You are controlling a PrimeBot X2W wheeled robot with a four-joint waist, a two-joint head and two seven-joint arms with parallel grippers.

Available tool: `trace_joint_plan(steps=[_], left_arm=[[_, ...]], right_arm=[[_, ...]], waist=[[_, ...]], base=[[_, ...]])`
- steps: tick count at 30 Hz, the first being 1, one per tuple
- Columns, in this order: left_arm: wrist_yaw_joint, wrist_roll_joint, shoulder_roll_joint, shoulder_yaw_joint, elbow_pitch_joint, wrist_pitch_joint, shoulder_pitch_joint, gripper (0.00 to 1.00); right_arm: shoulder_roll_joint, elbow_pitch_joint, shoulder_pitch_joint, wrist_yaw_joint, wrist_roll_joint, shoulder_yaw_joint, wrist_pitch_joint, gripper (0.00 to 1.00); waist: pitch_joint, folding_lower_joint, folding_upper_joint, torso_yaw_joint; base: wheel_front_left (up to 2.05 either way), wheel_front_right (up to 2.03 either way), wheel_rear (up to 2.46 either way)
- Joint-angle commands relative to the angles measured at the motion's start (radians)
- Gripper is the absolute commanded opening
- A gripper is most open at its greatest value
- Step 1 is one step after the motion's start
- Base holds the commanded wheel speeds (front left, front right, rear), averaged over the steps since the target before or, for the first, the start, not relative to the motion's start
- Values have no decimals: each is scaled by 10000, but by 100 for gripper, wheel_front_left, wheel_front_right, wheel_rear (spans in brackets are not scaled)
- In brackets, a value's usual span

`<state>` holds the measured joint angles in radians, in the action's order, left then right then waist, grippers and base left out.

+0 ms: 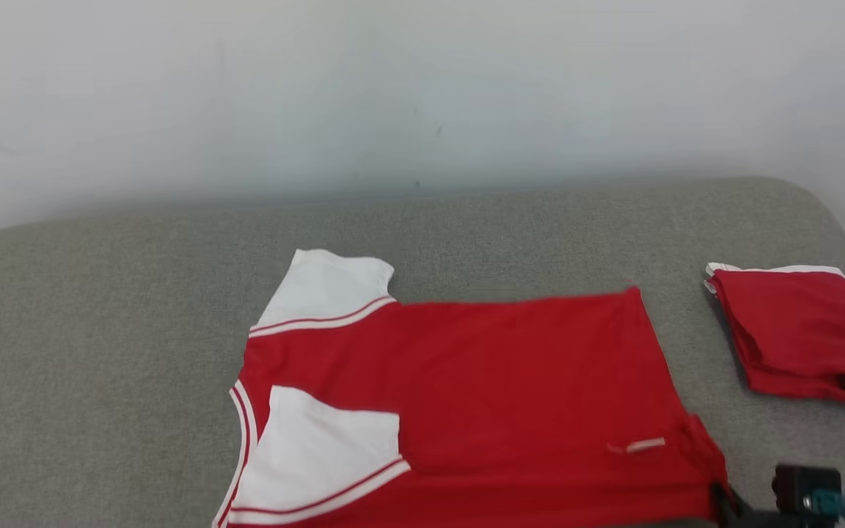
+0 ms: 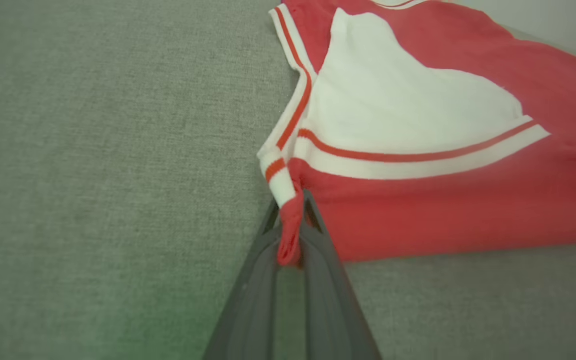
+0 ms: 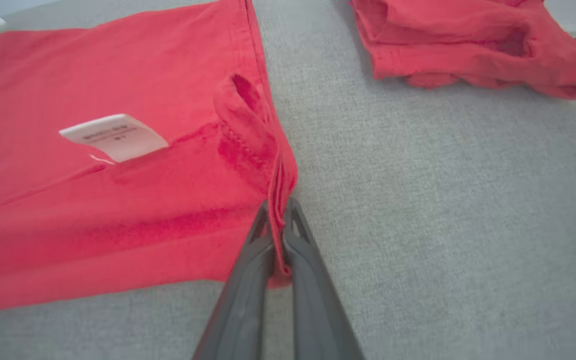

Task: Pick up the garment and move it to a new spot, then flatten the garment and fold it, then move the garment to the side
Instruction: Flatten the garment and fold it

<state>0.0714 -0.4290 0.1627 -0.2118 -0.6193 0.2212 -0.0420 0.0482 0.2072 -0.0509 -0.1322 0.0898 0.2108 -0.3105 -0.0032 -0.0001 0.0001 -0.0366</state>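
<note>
The garment (image 1: 481, 381) is a red shirt with white sleeves, lying spread on the grey surface with its collar end to the left. One sleeve is folded in over the body. My left gripper (image 2: 292, 220) is shut on the garment (image 2: 443, 210) at its striped collar edge, near the lower corner. My right gripper (image 3: 280, 220) is shut on the hem corner of the garment (image 3: 118, 200), where the fabric bunches between the fingers (image 3: 248, 280). A white label (image 3: 113, 136) lies on the red cloth to the left of that grip. In the head view the right gripper (image 1: 723, 502) shows at the garment's lower right corner.
A second red garment (image 1: 804, 334), folded, lies at the right end of the grey padded surface (image 1: 100, 330). It also appears at the top right as the folded red garment (image 3: 473, 45). A pale wall (image 1: 422, 88) stands behind the surface.
</note>
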Motion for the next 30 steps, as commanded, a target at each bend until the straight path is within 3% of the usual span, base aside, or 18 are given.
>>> trace_joint_plan(steps=[1,5,6,7,8,11,17,24,30], left_arm=[[-84,-70,99,38,208,-96,331,0],[-261,-257,48,58,818,-394,970,0],[-315,-268,43,32,920,-495,1092,2],[-315,-268,43,32,920,-495,1092,2],[-389,-317,23,42,1029,-594,1201,100],[-566,-339,48,76,1313,-849,1428,100],[-1236,-274,645,561,2206,-1147,1566,100],[-874,122,1180,137,2851,-2054,-732,100],[-551,250,1019,-379,1629,-3716,-3829,100]], right_arm=[[34,-252,-381,28,221,44,-106,0],[31,-566,-1200,27,540,-40,-351,0],[25,-569,-1280,27,534,-171,-374,53],[25,-569,-1280,27,534,-171,-374,53],[27,-546,-1292,27,576,-229,-345,100],[20,-452,-1177,27,475,-412,-278,100],[25,-1080,-694,27,-63,-233,-531,100],[16,-2095,901,25,-769,-540,-1109,100],[20,-1691,2998,25,-663,-1907,-1312,100]], waist=[[-81,1,-1,-52],[-96,1,-1,-118],[-94,1,-1,-146],[-94,1,-1,-146],[-93,1,-1,-178],[-87,1,-1,-258],[-40,1,-1,-309],[575,1,-1,-378],[1806,1,-1,-1035]], base=[[0,0,0],[0,0,0],[0,0,0],[0,0,0],[0,0,0],[0,0,0],[0,0,0],[0,0,0],[0,0,0]])
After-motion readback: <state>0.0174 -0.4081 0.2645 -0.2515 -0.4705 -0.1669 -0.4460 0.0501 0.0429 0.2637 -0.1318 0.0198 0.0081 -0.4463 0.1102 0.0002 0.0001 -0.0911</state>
